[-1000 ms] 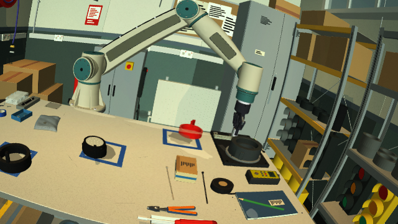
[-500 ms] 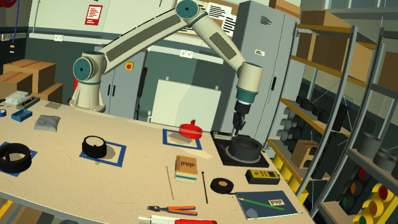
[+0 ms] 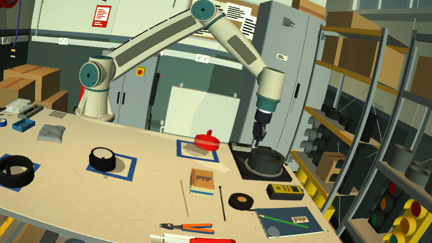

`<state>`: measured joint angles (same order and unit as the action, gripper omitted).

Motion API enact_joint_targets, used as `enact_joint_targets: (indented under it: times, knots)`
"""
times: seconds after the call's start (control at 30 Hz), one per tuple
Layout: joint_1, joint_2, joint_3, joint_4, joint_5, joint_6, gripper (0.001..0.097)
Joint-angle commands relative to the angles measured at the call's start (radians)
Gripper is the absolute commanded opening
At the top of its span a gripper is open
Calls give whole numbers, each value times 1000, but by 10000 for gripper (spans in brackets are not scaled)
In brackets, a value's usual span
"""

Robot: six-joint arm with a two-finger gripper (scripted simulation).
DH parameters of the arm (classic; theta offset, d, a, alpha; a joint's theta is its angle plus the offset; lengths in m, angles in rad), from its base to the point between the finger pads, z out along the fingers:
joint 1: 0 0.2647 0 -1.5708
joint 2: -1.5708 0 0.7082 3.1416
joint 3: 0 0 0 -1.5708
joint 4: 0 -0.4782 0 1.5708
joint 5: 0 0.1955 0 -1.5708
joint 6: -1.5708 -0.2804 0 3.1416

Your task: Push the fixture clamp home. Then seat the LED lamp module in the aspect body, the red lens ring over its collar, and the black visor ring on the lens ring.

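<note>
My gripper is closed and holds nothing, its fingertips down at the far rim of the fixture, right beside the pale clamp bar. The grey aspect body sits open-topped on the black fixture plate at the right end of the bench. The red lens ring lies tilted on a blue-taped square left of the fixture. The black LED lamp module with its pale dotted face rests on another taped square mid-bench. The black visor ring lies on a taped square at the left edge.
A small cardboard box stands in front of the lens ring. A tape roll, a yellow meter, a notebook with a pencil and pliers lie along the near edge. Shelving stands close on the right.
</note>
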<state>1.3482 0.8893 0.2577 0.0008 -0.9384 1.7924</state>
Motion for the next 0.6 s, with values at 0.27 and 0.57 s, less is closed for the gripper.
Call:
enact_joint_targets:
  times: [0.27, 0.57]
  knots:
    - [0, -1, 0, 0, 0, 0, 80]
    - [0, -1, 0, 0, 0, 0, 230]
